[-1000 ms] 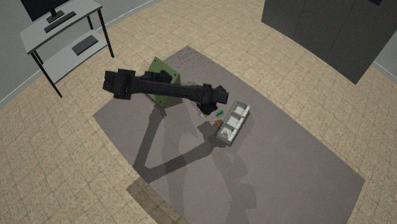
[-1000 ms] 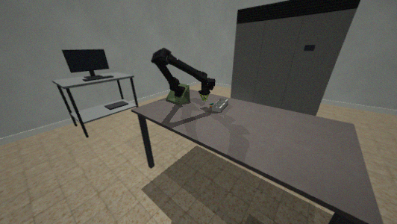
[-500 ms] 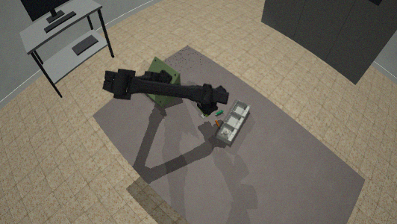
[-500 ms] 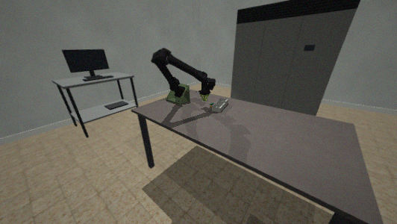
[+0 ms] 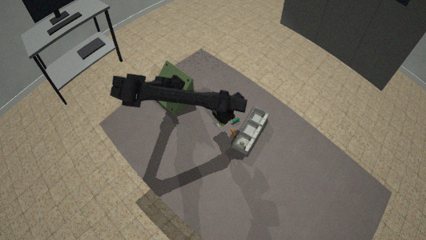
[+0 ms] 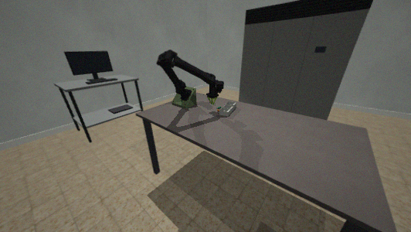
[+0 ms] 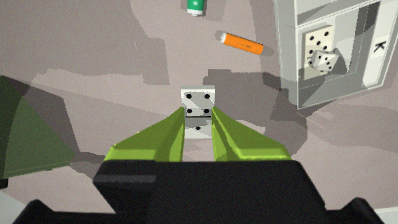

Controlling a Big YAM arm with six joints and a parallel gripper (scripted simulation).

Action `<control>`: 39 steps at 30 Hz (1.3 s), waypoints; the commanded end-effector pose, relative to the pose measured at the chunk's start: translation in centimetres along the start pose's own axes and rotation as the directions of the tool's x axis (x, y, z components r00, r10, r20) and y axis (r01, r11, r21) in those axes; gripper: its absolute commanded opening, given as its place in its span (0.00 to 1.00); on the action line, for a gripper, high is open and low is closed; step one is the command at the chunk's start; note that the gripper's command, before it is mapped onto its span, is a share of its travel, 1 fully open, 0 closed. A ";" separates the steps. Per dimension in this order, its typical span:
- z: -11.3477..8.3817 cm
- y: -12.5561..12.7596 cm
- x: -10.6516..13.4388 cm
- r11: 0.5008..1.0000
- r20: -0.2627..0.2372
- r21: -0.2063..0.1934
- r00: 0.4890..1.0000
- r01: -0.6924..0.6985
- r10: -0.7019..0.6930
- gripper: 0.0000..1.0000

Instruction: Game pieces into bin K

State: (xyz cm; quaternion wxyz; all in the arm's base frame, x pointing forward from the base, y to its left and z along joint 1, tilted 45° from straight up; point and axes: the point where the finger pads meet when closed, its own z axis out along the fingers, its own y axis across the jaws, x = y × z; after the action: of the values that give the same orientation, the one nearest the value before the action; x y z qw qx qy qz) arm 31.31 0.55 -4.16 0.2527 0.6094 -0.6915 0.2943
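The domino point(image 5: 219, 125) point(image 7: 198, 102) was pinched by its two sides in the gripper point(image 5: 220, 123) point(image 6: 212, 102) point(image 7: 198, 112), whose green jaws were closed snug on it. It was over the table point(image 5: 312, 168) point(image 6: 309, 143) point(image 7: 100, 30), to the left of bin K point(image 5: 246, 153) point(image 6: 225, 114) point(image 7: 372, 67), so it was likely on its way there. The jaws probably had the sides because those are flat and easy to squeeze. A second domino point(image 7: 312, 37) and a die point(image 7: 324, 61) lay in bin K, where game pieces belong. The die seemed to lean on that domino, but the far views were too blurry for me to be sure. A green battery point(image 5: 235, 121) point(image 6: 219, 107) point(image 7: 196, 6) and an orange tube point(image 5: 233, 132) point(image 6: 218, 110) point(image 7: 243, 44) lay on the table, and they should stay there because they aren't for playing games. The table top was dull and purple-gray, with big dark shadows on it. In the room, a desk point(image 5: 72, 24) point(image 6: 127, 78) with a screen point(image 5: 42, 8) point(image 6: 89, 63) stood on the left, and a tall gray cupboard point(image 5: 348, 36) point(image 6: 286, 66) stood at the far right, on a tan tile floor.
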 end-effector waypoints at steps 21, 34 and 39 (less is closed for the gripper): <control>-0.9 -14.5 -3.5 0.938 0.011 0.024 0.938 0.345 -0.345 0.20; -1.4 -13.2 -3.1 0.938 0.012 0.039 0.938 0.344 -0.345 0.20; -1.6 -13.7 -2.9 0.942 0.014 0.046 0.942 0.334 -0.335 0.20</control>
State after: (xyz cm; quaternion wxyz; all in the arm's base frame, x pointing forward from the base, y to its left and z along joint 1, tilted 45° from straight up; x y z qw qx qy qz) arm 43.82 2.06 -5.50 0.3013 0.7277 -0.5667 0.2421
